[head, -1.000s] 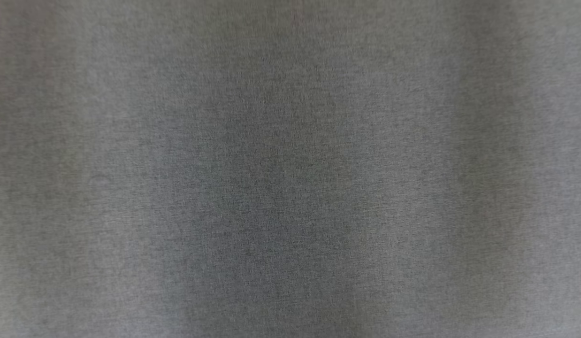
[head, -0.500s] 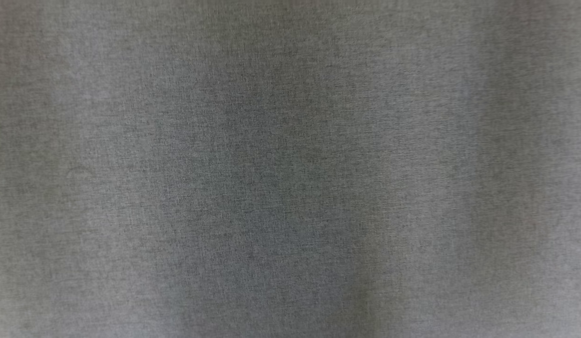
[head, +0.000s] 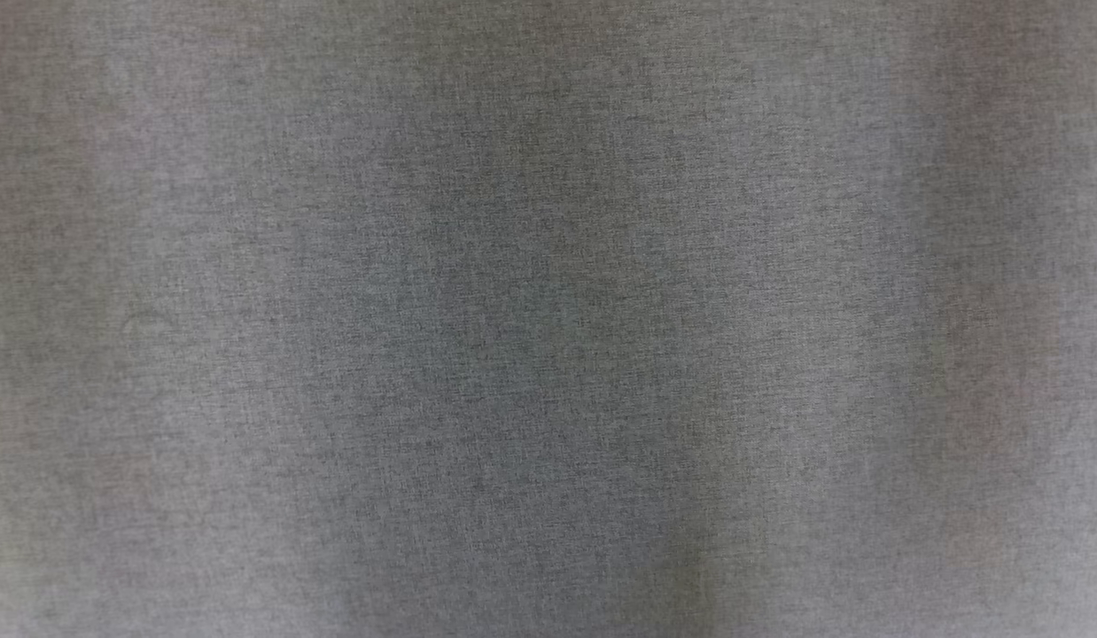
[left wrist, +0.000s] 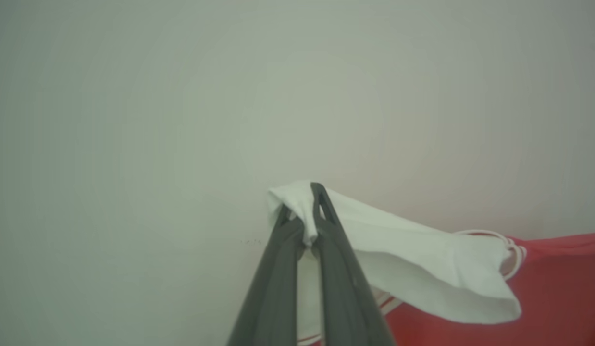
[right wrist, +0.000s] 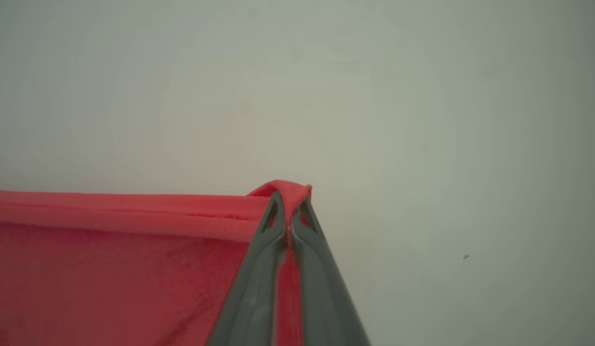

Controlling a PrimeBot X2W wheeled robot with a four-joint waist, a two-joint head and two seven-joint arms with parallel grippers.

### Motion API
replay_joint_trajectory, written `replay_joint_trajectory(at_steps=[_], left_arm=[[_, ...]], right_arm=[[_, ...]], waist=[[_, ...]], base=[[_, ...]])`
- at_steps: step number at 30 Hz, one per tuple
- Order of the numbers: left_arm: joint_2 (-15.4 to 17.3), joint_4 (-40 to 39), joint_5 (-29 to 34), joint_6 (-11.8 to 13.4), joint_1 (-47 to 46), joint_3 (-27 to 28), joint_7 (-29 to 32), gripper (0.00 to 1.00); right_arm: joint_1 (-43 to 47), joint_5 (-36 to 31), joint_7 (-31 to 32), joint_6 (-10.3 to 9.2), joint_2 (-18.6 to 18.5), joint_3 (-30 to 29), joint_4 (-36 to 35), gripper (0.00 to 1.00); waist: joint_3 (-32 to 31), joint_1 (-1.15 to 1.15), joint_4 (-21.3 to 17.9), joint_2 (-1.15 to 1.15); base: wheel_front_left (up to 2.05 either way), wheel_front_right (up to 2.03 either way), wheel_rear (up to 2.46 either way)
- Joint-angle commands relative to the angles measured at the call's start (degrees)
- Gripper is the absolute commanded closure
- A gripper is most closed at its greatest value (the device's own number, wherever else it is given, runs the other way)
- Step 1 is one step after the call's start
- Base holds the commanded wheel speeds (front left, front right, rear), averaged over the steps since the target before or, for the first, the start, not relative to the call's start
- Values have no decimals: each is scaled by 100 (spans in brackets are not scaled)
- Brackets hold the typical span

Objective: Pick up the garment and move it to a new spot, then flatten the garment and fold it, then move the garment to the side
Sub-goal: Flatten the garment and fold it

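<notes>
We see the soft red cloth garment [right wrist: 110,269] caught at two places. In the right wrist view its rolled red edge runs almost level from the fingertips out to that view's left border, with the body of the cloth hanging below that edge, so its long axis there lies across the picture. In the left wrist view the garment [left wrist: 557,283] trails from the fingertips down to the lower right: first a loose white fabric end [left wrist: 422,259], then a thin white cord [left wrist: 511,247] looped at the seam, then the red body at the right border. Behind the cloth in both wrist views lies a plain pale surface [left wrist: 134,120], matt and blurred, and we cannot tell whether it is a table or a wall. The head view gives us a close grey woven cloth [head: 548,319] with soft upright bands of shade; we cannot tell what it belongs to. The left gripper [left wrist: 304,211] rises from the bottom edge with its two long dark fingers pressed together on a bunch of the white end. The right gripper [right wrist: 290,202] stands likewise, fingers pinched together on the corner of the red edge, which folds over their tips.
</notes>
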Motion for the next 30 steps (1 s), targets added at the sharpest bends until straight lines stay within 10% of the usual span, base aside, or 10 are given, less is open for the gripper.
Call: replay_joint_trajectory(at_steps=[1,10,21,30], left_arm=[[61,-8,-81,10,-88,-13,-44,100],[102,-531,-600,10,663,-360,-299,100],[895,-2386,-1791,8,3886,-661,-796,100],[1065,-4124,-1868,665,6672,-165,-914,100]], right_arm=[[-50,15,-25,-11,29,36,39,100],[494,200,-307,-11,108,361,10,100],[3637,1853,-445,-11,-253,1185,-1586,100],[6120,2743,-495,-11,-975,1333,-3030,100]], waist=[[-3,0,10,-1],[-245,0,150,-1],[-1431,0,161,-1],[-2172,0,147,-1]], base=[[0,0,0],[0,0,0],[0,0,0],[0,0,0]])
